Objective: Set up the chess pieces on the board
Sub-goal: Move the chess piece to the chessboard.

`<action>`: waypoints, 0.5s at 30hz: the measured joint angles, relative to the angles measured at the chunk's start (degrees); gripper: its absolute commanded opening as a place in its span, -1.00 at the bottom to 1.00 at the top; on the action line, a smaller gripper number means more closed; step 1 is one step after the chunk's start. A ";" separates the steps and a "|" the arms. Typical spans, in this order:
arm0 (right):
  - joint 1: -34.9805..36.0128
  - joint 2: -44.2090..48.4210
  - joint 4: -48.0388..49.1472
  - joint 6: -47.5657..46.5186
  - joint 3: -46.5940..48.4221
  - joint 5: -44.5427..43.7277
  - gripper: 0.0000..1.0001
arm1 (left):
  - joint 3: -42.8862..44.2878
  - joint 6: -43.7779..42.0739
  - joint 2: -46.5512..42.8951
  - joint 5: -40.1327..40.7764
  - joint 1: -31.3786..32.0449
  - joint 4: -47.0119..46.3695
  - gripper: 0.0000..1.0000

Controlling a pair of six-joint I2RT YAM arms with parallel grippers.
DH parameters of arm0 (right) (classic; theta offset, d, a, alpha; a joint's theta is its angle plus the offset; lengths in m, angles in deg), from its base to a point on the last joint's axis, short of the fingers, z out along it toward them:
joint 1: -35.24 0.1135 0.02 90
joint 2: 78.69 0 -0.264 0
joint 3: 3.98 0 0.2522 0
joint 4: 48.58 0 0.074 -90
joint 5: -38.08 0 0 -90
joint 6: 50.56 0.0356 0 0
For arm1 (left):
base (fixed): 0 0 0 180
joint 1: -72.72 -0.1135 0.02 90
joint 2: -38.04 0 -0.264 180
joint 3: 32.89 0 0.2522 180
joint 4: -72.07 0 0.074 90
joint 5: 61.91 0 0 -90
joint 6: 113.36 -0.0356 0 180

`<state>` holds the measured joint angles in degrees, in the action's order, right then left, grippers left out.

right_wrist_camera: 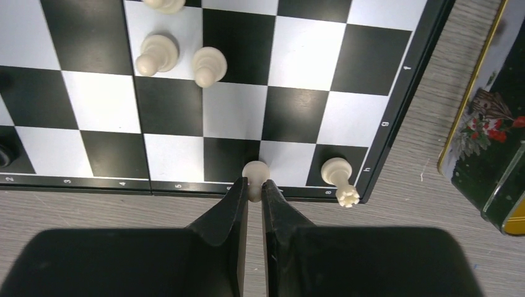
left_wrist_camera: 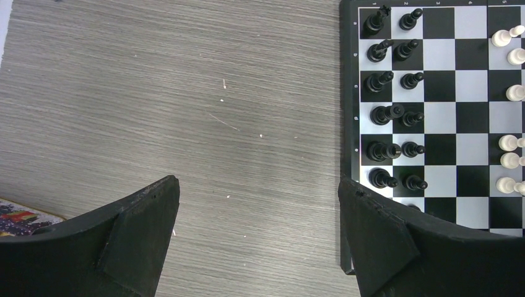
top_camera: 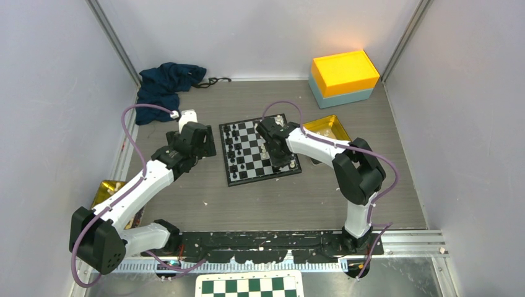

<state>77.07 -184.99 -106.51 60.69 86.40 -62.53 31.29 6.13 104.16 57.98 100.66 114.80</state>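
While the right jaws pinch narrow on a small cream-white round-headed chess piece (right_wrist_camera: 255, 172), the whole move turns on one small gap. In the right wrist view the piece sits at 12 o'clock from the tips, its head poking just past them and its long axis seemingly upright. It hangs over the edge row of the small black-and-white chessboard (top_camera: 244, 166), right on the seam between a black square at 11 o'clock and a white one at 1 o'clock. Whether its base touches the board cannot be told. A cream-white crowned piece (right_wrist_camera: 340, 180) occupies the corner square at 3 o'clock, near but apart, so the setting-down looks like a short drop needing a steady line.

Three more cream-white pieces (right_wrist_camera: 158, 54) stand farther in, at 11 o'clock. The right arm is plainly the one on the job. The left jaws hang wide apart over the grey wood-grain surface (left_wrist_camera: 186, 93), at 9 o'clock from the board, gripping nothing. Beside them, two files of black chess pieces (left_wrist_camera: 390, 114) line the board's edge.

Containers now: a gold-rimmed dark tin (right_wrist_camera: 489, 154) lies at 3 o'clock off the board, its contents out of sight. A second printed tin (left_wrist_camera: 18, 221) shows only a corner.
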 measured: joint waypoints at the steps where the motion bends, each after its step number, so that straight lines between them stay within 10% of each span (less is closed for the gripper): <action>1: -0.13 0.04 0.02 0.04 -0.09 -0.04 -0.81 | 0.02 0.00 -0.02 0.00 0.00 0.00 0.99; 15: -2.73 1.36 0.66 0.20 -2.40 0.00 -0.80 | 0.02 0.00 -0.02 -0.04 0.00 0.00 0.99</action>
<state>74.33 -183.64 -105.85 60.89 84.00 -62.53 31.31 6.13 104.14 57.94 100.66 114.80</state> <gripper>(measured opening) 0.168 0.996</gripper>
